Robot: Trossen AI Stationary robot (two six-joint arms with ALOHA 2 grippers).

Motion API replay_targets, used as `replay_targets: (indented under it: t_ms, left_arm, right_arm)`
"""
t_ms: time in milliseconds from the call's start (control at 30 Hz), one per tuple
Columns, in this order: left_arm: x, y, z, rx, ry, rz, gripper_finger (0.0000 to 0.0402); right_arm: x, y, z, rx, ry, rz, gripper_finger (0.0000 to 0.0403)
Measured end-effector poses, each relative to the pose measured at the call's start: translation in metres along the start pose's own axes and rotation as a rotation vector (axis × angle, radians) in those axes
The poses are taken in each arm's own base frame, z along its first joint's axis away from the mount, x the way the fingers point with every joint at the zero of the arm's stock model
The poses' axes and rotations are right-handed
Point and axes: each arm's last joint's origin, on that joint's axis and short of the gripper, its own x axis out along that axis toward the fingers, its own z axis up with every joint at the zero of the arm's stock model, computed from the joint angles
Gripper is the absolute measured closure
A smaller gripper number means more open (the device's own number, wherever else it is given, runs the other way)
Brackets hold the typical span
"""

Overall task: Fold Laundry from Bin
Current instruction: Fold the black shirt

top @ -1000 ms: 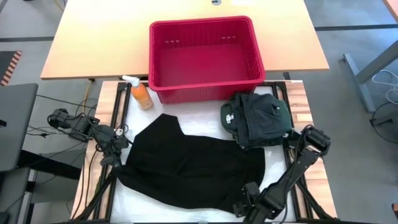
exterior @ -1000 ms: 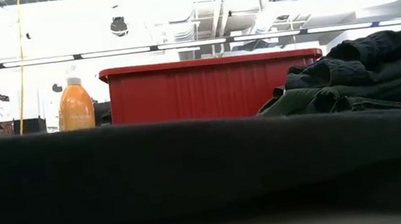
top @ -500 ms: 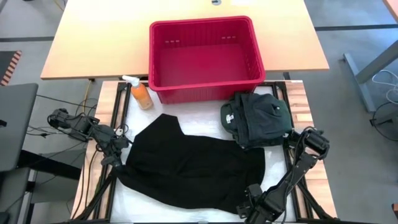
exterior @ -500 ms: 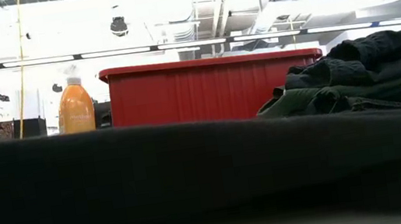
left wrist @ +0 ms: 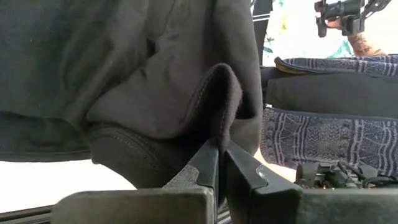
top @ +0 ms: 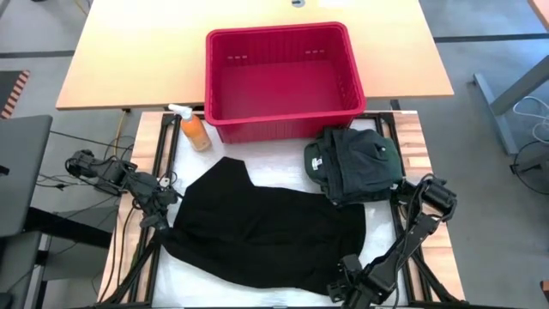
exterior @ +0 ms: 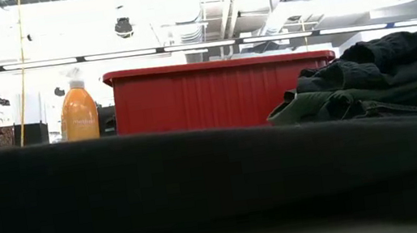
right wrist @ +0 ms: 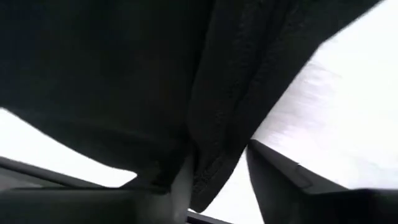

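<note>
Low view: black garment [exterior: 200,175] fills foreground, hides table surface and both grippers. Red bin [exterior: 221,90] base hidden behind it. Right wrist view: blurred, cloth edge between fingers [right wrist: 280,180], grip unclear. Left wrist view: person at edge, cut off.

Even light overhead, glare and blur down low

Behind the red bin [exterior: 221,90] the room is washed out white; the black cloth [exterior: 200,175] in front of it is a soft, perhaps unfocused, band, and shadows beside the bin look faint.
</note>
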Motion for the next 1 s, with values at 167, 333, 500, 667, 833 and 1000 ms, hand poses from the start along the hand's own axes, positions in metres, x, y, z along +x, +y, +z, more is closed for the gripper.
replay_targets:
  t_ms: [167, 333, 500, 667, 833, 1000]
  left_arm:
    - [0.000, 0.000, 0.000, -0.001, -0.003, 0.001, 0.0401]
    - [-0.001, -0.009, 0.004, 0.037, -0.043, -0.077, 0.0401]
    - [-0.021, -0.042, 0.011, 0.186, -0.247, -0.252, 0.0401]
    - [-0.071, -0.083, 0.006, 0.409, -0.584, -0.316, 0.0401]
    - [-0.136, -0.116, -0.011, 0.626, -0.972, -0.281, 0.0401]
    - [-0.179, -0.128, -0.027, 0.737, -1.219, -0.206, 0.0401]
  right_arm:
    - [-0.007, 0.001, 0.001, -0.051, 0.007, 0.014, 0.0346]
    - [-0.046, 0.003, 0.001, -0.113, 0.012, 0.095, 0.0384]
    - [-0.108, -0.003, 0.007, -0.216, -0.003, 0.183, 0.0380]
    - [-0.181, -0.025, 0.015, -0.351, -0.091, 0.341, 0.0385]
    - [-0.236, -0.053, 0.029, -0.540, -0.274, 0.512, 0.0383]
    - [-0.265, -0.077, 0.043, -0.607, -0.339, 0.601, 0.0383]
